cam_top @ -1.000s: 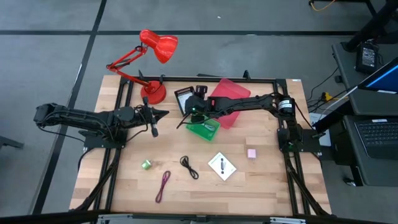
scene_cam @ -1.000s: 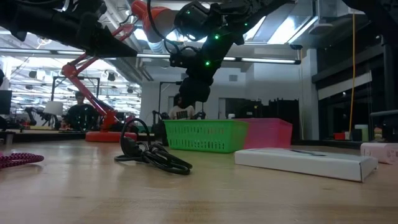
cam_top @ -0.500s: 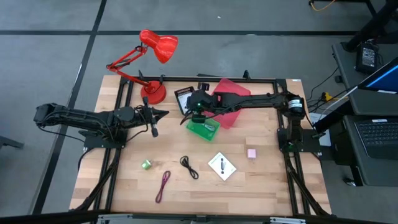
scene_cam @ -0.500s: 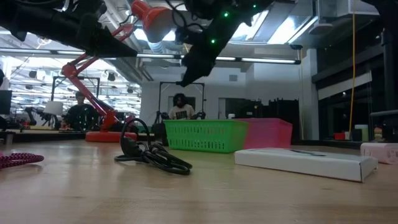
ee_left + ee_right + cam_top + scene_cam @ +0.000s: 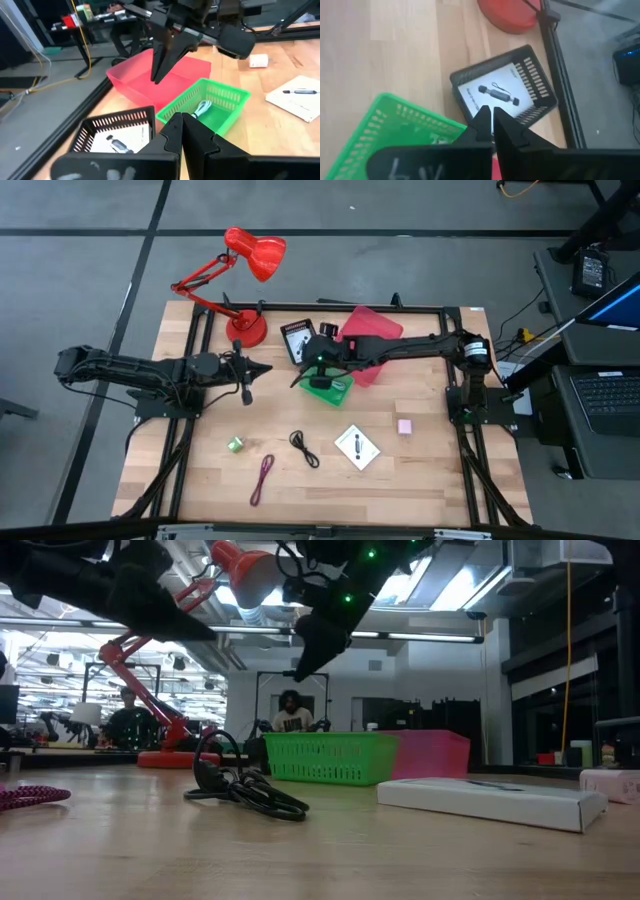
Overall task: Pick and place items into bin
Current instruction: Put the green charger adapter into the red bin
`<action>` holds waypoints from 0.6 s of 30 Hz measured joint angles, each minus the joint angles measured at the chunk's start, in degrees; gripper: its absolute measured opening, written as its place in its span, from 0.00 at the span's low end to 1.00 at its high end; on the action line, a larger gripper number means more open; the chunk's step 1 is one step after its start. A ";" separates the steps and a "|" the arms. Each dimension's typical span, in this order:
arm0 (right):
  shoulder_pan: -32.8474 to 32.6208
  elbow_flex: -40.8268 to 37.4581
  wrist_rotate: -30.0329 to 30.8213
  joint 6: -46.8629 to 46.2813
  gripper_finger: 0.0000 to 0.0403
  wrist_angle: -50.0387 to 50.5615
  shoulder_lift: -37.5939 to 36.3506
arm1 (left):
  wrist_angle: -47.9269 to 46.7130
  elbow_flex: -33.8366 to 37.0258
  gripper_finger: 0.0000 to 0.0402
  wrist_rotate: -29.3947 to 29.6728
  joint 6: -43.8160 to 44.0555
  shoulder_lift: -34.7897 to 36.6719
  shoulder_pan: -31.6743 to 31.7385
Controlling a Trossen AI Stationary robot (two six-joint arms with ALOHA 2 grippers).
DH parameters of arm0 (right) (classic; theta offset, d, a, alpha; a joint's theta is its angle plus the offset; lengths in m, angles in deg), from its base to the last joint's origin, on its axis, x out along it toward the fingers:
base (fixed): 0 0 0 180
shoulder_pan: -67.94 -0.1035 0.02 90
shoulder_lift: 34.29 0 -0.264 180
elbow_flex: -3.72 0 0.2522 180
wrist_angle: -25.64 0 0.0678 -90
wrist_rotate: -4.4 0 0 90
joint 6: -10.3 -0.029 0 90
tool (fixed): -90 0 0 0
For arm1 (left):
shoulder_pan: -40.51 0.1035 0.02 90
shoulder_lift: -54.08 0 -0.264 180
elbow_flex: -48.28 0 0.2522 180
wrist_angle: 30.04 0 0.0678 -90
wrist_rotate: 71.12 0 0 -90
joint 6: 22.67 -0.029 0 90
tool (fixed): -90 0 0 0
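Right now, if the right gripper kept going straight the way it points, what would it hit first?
Probably the black basket with the white card lying in it. The right gripper, shut and empty, points at that card in its wrist view, past the green basket. Depth is unclear, so the basket's rim could come first.

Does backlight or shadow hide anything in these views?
Low view: bright ceiling lights behind turn the right gripper into a silhouette above the green basket. High view: even light on the table, only soft shadows. Left wrist view: the left gripper reads dark against the well-lit basket.
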 joint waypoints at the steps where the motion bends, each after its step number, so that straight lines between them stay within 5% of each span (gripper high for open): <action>1: -0.14 -0.99 0.15 -0.08 0.00 -1.62 -0.03 | -0.25 0.00 0.01 -0.05 0.57 0.00 -0.02; 12: -0.76 -25.02 -0.42 -1.40 0.00 -25.46 -14.88 | -0.77 0.00 0.01 1.65 1.40 -0.57 -4.57; 18: -2.08 -41.10 -6.99 -1.09 0.00 -40.61 -25.80 | 0.30 -0.45 0.01 1.43 3.26 -2.20 -7.22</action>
